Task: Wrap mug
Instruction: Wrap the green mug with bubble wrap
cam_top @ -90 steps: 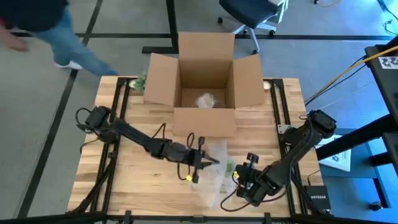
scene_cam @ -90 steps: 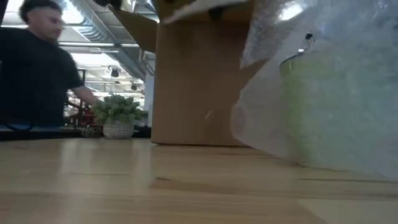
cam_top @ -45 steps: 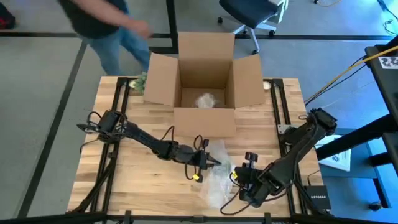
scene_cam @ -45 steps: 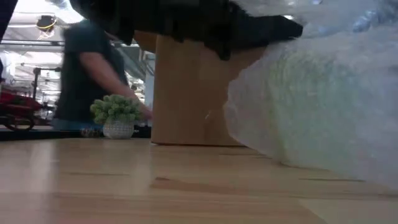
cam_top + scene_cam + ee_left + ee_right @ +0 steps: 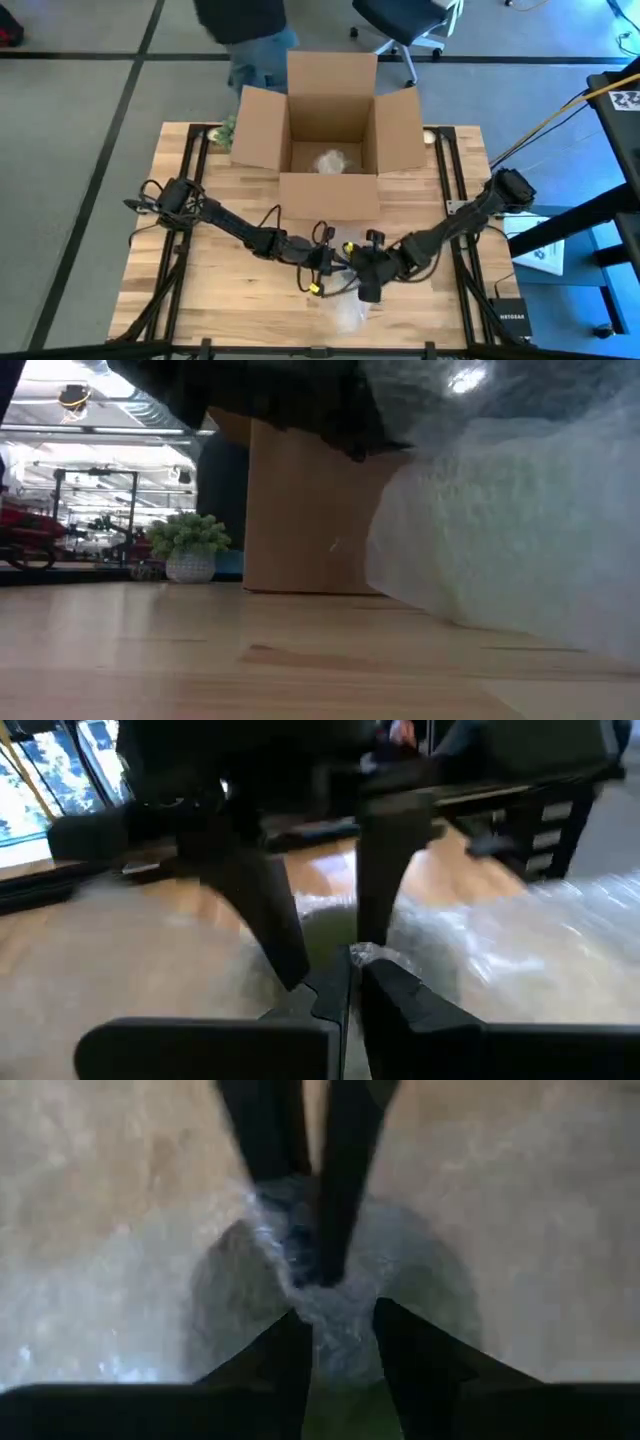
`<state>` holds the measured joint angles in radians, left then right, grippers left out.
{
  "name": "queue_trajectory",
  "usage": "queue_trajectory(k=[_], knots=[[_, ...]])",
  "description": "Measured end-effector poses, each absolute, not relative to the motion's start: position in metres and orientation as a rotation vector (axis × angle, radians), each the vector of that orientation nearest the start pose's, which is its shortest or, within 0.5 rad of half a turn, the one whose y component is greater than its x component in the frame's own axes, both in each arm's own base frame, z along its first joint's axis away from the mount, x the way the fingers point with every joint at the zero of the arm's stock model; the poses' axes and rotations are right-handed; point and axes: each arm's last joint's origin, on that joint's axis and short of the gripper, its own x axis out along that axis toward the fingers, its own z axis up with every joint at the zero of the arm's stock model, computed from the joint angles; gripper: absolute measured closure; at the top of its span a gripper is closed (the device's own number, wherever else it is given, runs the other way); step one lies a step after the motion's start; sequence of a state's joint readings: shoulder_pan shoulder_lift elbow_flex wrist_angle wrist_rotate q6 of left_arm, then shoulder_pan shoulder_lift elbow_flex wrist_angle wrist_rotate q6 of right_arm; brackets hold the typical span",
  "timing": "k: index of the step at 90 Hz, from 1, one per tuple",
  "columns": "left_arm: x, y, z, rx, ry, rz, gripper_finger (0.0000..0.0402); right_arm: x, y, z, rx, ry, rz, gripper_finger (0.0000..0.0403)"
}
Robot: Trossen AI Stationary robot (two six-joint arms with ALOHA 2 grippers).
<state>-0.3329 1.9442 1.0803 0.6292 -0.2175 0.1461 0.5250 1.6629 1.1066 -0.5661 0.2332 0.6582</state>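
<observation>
The right gripper [image 5: 366, 272] has swung in from the table's [image 5: 200, 290] front right to meet the left gripper [image 5: 335, 262], which is pinching bubble wrap [image 5: 348, 312] over the green mug [image 5: 335, 935] near the front edge's middle. I can't tell which way the mug points.

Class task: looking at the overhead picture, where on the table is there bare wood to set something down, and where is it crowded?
Bare wood: the table left of the left arm, and beside the cardboard box. Crowded: front centre, where left gripper and right gripper meet over the bubble wrap.
</observation>
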Motion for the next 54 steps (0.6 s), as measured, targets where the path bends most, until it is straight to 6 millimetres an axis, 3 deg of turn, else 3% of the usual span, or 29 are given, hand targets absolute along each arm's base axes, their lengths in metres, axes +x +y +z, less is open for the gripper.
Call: queue_trajectory(k=[28, 39, 54], knots=[[0.358, -0.132, 0.226, 0.284, 0.377, 0.049, 0.0401, 0.281, 0.157, 0.195, 0.165, 1.115, -0.083, 0.0302], [0.351, -0.123, 0.214, 0.31, 0.506, 0.196, 0.0401, 0.282, 0.157, 0.196, 0.158, 1.101, -0.075, 0.0302], [0.371, -0.102, 0.189, 0.222, 0.487, 0.238, 0.0401, 0.282, 0.157, 0.196, 0.133, 1.095, -0.061, 0.0302]])
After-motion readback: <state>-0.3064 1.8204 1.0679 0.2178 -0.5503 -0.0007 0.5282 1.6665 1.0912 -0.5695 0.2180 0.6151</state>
